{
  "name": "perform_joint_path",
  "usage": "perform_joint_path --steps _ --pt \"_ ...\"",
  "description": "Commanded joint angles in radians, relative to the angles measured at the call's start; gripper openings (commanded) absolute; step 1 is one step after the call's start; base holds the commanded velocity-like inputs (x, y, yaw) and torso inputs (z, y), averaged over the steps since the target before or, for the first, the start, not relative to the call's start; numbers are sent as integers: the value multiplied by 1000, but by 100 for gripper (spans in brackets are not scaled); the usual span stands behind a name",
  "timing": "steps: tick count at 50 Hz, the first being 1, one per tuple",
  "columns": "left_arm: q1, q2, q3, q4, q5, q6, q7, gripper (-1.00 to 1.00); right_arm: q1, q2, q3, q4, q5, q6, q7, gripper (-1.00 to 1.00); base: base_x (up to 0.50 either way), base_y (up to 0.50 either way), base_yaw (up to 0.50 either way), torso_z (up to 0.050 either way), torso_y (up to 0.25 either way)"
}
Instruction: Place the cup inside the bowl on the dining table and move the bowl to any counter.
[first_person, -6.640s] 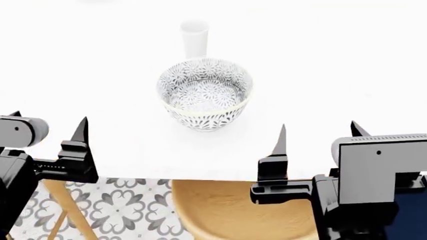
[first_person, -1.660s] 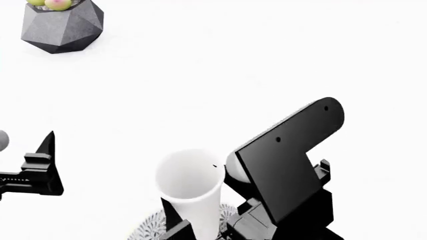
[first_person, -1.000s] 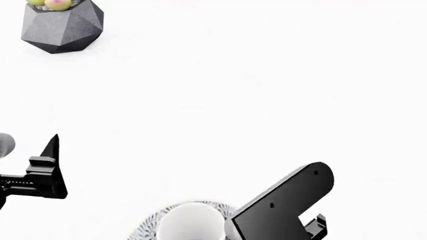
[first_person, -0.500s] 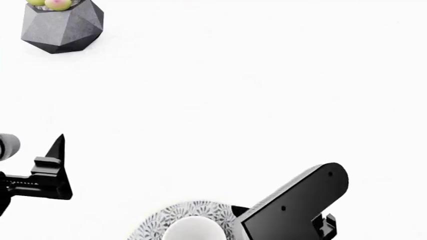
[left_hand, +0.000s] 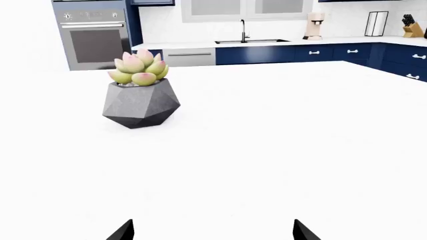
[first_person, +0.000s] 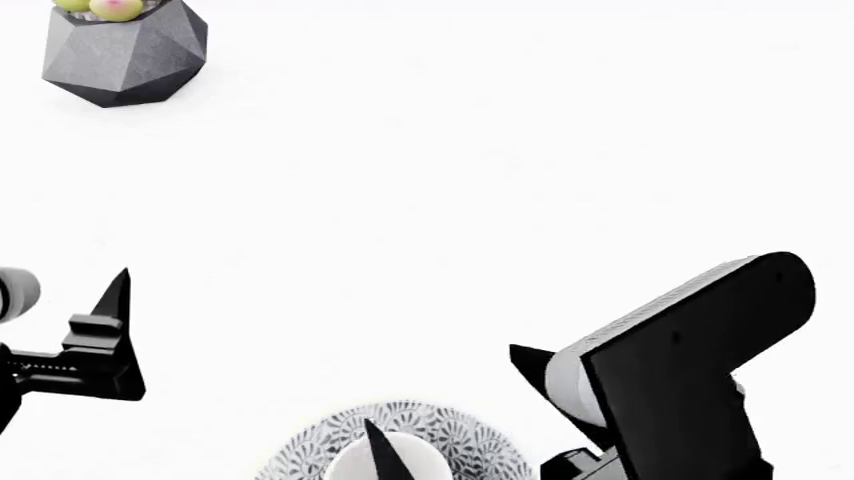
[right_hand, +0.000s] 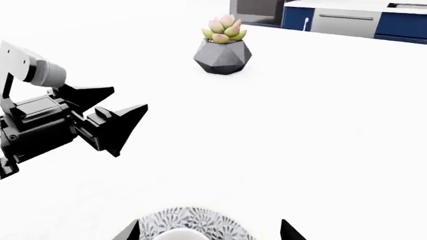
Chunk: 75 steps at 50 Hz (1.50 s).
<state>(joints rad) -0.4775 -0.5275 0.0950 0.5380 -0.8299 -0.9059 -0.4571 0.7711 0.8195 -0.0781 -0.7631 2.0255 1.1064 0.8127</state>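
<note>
The patterned bowl (first_person: 310, 450) stands on the white dining table (first_person: 467, 150) at the bottom edge of the head view. The white cup (first_person: 416, 462) stands inside it, partly cut off. Both show in the right wrist view, the bowl (right_hand: 200, 220) and the cup's rim (right_hand: 175, 235). My right gripper (first_person: 454, 405) is open and empty just above the bowl, its fingertips (right_hand: 288, 231) spread to either side of it. My left gripper (first_person: 104, 335) is open and empty to the bowl's left, over bare tabletop (left_hand: 220, 165); it also shows in the right wrist view (right_hand: 127, 100).
A dark grey faceted planter (first_person: 123, 52) with a succulent (left_hand: 140, 70) stands at the table's far left. Beyond the table, navy cabinets carry a white worktop with a sink (left_hand: 257, 42), beside an oven (left_hand: 93, 37).
My right gripper lowered the cup into the bowl, let go of it, opened and lifted. The left gripper shifted slightly.
</note>
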Motion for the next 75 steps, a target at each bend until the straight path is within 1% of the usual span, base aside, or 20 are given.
perform_joint_path --steps 1,3,6,8,10,13,15,18,21,27,35,42,75 --pt "8 -3 0 3 -3 5 -1 100 -32 116 97 59 97 -59 12 100 0 0 0 0 0" --pt "15 -8 -8 7 -7 8 1 100 -90 139 131 78 98 -55 -5 100 0 0 0 0 0" --pt "26 -5 -19 12 -21 6 -6 100 -234 145 261 108 65 -42 -72 100 0 0 0 0 0" --pt "29 -4 -32 21 -38 -1 -14 100 -319 123 330 135 74 -35 -134 100 0 0 0 0 0" --pt "32 -4 -30 24 -39 -1 -14 100 -374 106 365 155 49 -29 -149 100 0 0 0 0 0" --pt "42 -3 -24 29 -33 4 -15 100 -409 83 377 169 26 -11 -188 100 0 0 0 0 0" --pt "53 -13 -30 40 -40 2 -13 100 -427 88 370 180 10 26 -226 100 0 0 0 0 0" --pt "57 -14 -30 46 -40 4 -15 100 -462 66 375 207 -9 29 -243 100 0 0 0 0 0" --pt "65 -13 -27 36 -32 16 -8 100 -485 65 375 228 9 23 -242 100 0 0 0 0 0" --pt "68 -11 -23 36 -30 21 -7 100 -466 67 340 275 12 20 -245 100 0 0 0 0 0" --pt "81 -19 -28 37 -30 29 -4 100 -439 46 275 328 -48 44 -265 100 0 0 0 0 0" --pt "85 -19 -23 39 -28 33 -4 100 -360 58 184 369 -35 65 -235 100 0 0 0 0 0" --pt "100 -20 -22 23 -23 60 0 100 -231 20 26 437 -118 133 -261 100 0 0 0 0 0"
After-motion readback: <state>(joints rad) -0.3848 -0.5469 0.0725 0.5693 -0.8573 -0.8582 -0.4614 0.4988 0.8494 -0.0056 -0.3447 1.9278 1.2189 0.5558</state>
